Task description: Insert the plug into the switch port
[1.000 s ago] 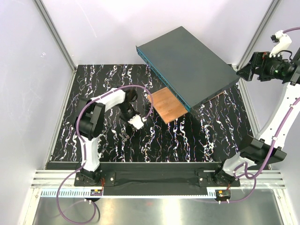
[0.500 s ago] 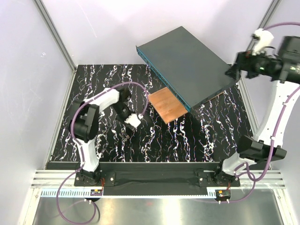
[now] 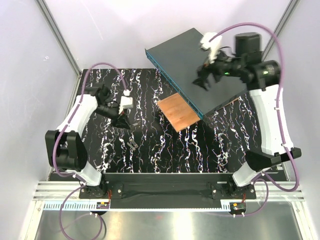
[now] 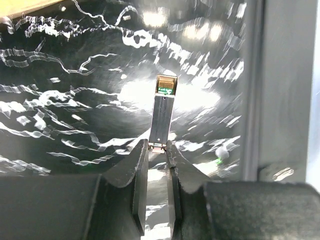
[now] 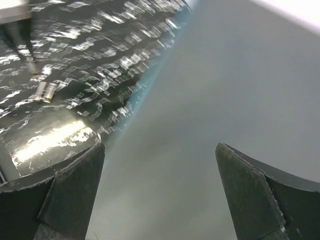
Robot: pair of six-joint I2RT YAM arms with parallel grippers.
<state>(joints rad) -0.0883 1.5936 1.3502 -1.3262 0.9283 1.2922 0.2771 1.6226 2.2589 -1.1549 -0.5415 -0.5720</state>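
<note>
The plug (image 4: 164, 111) is a slim grey metal module with a green-gold tip. My left gripper (image 4: 157, 148) is shut on its rear end and holds it above the black marbled mat. In the top view the left gripper (image 3: 122, 121) is left of the copper-brown plate (image 3: 177, 111), apart from the box. The large dark-grey box (image 3: 200, 60) lies tilted at the back; its teal-blue face (image 3: 172, 82) lined with ports points toward the mat. My right gripper (image 3: 202, 82) is open and empty above the box's top (image 5: 200, 100); the teal edge (image 5: 142, 97) shows blurred.
The black marbled mat (image 3: 200, 145) covers the table. Small metal pieces (image 3: 132, 146) lie on it near the front, and also show in the right wrist view (image 5: 45, 92). Metal frame posts and pale walls stand on both sides.
My left arm has swung left and back, carrying the plug away from the copper plate. My right arm has swung in from the far right to above the box's top.
</note>
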